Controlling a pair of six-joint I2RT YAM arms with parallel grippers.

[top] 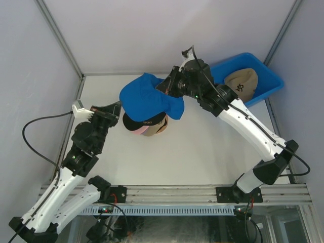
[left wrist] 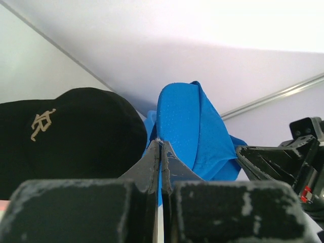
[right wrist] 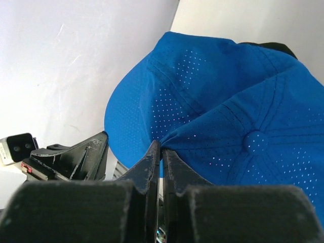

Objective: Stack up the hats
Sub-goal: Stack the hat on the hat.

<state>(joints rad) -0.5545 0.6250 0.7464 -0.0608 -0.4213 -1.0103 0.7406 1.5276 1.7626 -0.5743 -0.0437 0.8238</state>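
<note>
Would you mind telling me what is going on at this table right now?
The right arm holds a blue hat: the right tool is shut on its fabric, and the left tool is shut on nothing at its edge. The hat hangs over a pile of hats in the middle of the table, with a black hat showing underneath. One tan hat lies in the blue bin at the right, not yet stacked.

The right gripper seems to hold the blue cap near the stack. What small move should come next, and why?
Probably lower the blue cap gently onto the black cap, before any release. Only the right gripper pinches its fabric, and in the top view it overlaps only part of the stack.
</note>
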